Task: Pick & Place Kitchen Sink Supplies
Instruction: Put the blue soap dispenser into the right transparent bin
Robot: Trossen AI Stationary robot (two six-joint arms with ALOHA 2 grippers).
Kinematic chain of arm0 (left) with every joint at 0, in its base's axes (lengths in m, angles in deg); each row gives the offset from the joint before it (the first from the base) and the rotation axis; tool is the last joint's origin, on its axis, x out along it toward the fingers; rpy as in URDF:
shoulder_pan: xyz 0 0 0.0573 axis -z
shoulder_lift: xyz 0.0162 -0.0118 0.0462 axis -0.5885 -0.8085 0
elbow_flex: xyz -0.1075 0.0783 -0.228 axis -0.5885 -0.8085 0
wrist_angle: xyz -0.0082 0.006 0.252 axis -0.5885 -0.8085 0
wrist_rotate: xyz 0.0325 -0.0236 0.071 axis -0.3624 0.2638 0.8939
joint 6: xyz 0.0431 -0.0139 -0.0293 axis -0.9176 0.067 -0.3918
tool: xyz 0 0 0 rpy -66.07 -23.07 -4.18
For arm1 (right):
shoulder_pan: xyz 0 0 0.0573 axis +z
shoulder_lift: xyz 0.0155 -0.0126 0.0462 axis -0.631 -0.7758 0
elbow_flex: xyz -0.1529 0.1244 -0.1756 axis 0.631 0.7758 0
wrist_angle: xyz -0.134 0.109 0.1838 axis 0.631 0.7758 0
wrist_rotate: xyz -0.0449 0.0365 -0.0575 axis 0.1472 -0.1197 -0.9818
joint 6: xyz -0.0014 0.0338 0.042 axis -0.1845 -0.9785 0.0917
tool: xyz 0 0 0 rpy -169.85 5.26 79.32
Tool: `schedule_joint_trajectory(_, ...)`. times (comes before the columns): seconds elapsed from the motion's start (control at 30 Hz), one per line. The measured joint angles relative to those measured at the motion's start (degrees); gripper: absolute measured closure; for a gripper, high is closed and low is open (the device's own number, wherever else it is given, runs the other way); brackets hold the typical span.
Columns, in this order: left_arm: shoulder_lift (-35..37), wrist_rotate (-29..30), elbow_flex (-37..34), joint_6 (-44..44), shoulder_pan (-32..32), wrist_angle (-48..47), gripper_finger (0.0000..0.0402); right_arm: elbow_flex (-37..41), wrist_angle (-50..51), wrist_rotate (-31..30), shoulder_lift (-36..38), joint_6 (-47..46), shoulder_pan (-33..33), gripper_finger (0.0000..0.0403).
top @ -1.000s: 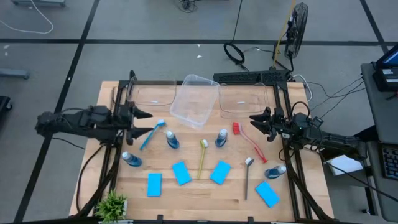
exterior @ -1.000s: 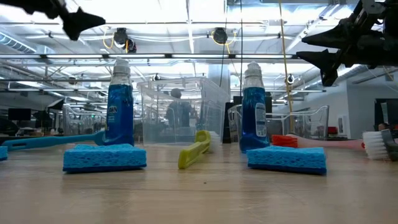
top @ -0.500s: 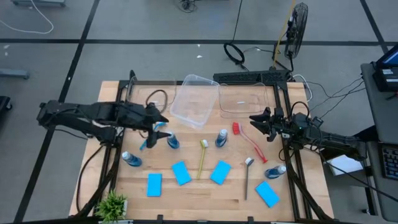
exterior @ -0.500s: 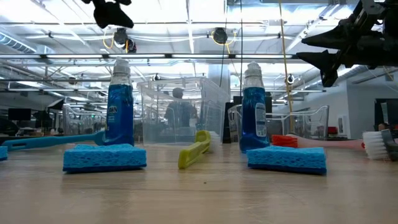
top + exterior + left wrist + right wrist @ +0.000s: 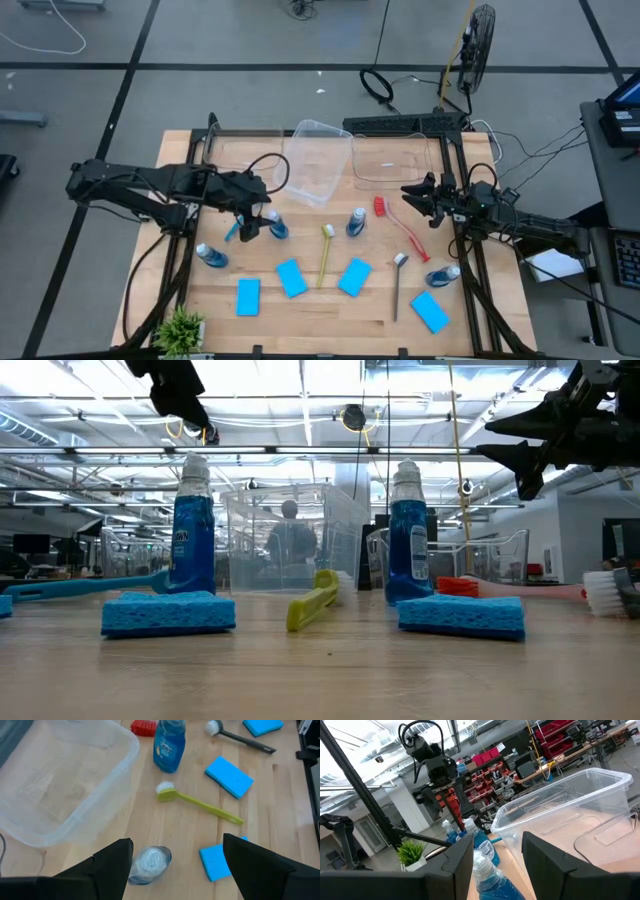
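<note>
Over an upright bottle of blue liquid beside the blue brush, my left gripper hangs open and points down. In the left wrist view the bottle's white cap lies just inside one finger, untouched. The low view shows this gripper well above the bottle. Off to the right side my right gripper hovers open and holds nothing, near the red brush. Another bottle, the yellow brush, the grey brush and several blue sponges lie across the table.
A tilted clear tub stands just behind the left gripper, with two more tubs at the back. A small potted plant sits at the front left corner. Two bottles stand upright.
My left arm has swung right from the table's left side to above the bottle by the blue brush, its gripper now pointing down. The right arm has not moved.
</note>
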Motion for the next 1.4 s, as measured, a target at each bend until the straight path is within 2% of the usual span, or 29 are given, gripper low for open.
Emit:
schedule_joint_trajectory(0.27, 0.03, 0.95, 0.00, 0.86, 0.00, 0.01, 0.0091, 0.00, 0.09, 0.00, 0.01, 0.00, 0.00, 0.0248)
schedule_joint_trajectory(0.4, 0.03, 6.22, 0.00, 6.13, 0.00, -0.38, 0.0091, 0.00, 0.09, 0.00, 0.01, 0.00, 0.00, 0.0248)
schedule_joint_trajectory(0.53, 0.03, 9.59, 0.00, 5.58, -0.02, -1.82, 0.0091, 0.00, 0.09, 0.00, 0.01, -0.01, 0.00, 0.0248)
schedule_joint_trajectory(0.6, 0.03, 9.64, 0.00, 5.24, -0.02, -2.40, 0.0091, 0.00, 0.11, 0.01, 0.00, -0.01, 0.00, 0.0248)
schedule_joint_trajectory(0.87, 0.03, 8.17, -1.43, 12.98, 0.87, -3.32, 0.0091, 0.00, 0.22, 0.02, 0.01, 0.00, 0.00, 0.0248)
schedule_joint_trajectory(1.03, 0.03, 8.26, -4.13, 11.33, 2.82, -3.37, 0.0091, 0.00, 1.09, 0.00, 0.01, 0.00, 0.00, 0.0248)
schedule_joint_trajectory(1.13, 0.03, 10.33, -5.31, 10.98, 3.65, -3.34, 0.0091, 0.00, 1.66, 0.00, 0.01, 0.00, -0.01, 0.0248)
schedule_joint_trajectory(1.4, 0.01, 12.48, -5.86, 0.67, 5.00, -3.26, 0.0091, 0.00, 1.80, 0.00, 0.01, 0.00, 0.00, 0.0248)
